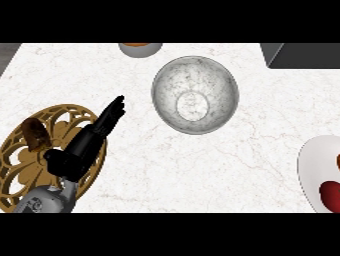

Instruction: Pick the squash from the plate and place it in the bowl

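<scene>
The left hand (92,135) reaches up and right from its grey forearm, fingers straight and apparently together, holding nothing.

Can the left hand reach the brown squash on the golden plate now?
Probably yes. The left hand is open above the golden plate, and the squash lies uncovered just beside it; nothing stands between them.

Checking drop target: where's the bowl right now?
Head view: the bowl sits upper centre on the counter, empty, just right of the left hand's fingertips, up-left of the white plate.
</scene>
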Tool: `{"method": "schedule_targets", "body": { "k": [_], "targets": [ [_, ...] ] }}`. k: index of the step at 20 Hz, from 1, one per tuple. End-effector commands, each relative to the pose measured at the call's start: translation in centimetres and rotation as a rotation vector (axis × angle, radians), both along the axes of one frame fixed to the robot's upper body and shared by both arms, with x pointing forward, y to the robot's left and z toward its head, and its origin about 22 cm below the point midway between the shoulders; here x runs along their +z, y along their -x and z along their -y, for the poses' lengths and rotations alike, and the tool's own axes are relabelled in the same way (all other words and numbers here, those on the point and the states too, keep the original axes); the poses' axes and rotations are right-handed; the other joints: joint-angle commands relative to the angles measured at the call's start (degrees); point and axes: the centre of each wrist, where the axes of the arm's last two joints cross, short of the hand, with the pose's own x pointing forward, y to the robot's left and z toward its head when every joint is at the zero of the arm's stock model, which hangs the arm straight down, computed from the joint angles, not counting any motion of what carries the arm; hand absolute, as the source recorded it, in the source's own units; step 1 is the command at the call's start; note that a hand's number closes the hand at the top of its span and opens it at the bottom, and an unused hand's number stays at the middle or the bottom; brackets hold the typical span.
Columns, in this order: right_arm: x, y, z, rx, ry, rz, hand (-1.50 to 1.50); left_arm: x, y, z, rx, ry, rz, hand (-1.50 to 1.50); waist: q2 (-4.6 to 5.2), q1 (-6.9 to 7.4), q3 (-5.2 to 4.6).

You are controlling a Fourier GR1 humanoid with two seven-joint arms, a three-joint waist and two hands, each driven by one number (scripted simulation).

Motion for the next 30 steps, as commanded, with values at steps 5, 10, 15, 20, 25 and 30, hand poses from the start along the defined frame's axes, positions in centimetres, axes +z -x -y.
{"method": "schedule_targets", "body": {
  "k": [5, 10, 15, 20, 25, 30],
  "targets": [
    [-1.1, -1.0, -1.1, -0.077, 0.112, -0.058, -1.5, 1.2, 0.4, 0.3, 0.007, -0.001, -0.003, 0.0, -0.05, 0.19, 0.03],
    [-3.8, 0.9, -2.2, -0.069, 0.196, -0.075, -1.5, -0.3, 1.0, 0.1, 0.014, 0.0, 0.001, 0.0, -0.11, -0.24, 0.01],
    [-4.2, 0.2, -1.2, -0.11, 0.229, -0.11, -1.5, -0.7, 1.5, 0.5, 0.008, 0.014, 0.01, 0.0, -0.02, 0.07, 0.02],
    [-7.4, 2.0, -0.8, -0.13, 0.21, -0.15, -1.5, -1.1, 2.0, -0.9, 0.01, 0.004, 0.005, 0.0, -0.06, 0.04, 0.03],
    [-8.0, 0.5, -1.7, -0.128, 0.166, -0.13, -1.5, 0.6, -0.3, -1.2, 0.01, -0.004, 0.006, 0.0, 0.01, -0.1, 0.03],
    [-9.5, 1.7, -0.1, -0.129, 0.175, -0.099, -1.5, -0.4, -1.0, -0.5, 0.024, 0.004, 0.005, 0.0, 0.0, -0.4, 0.03]
  ]
}}
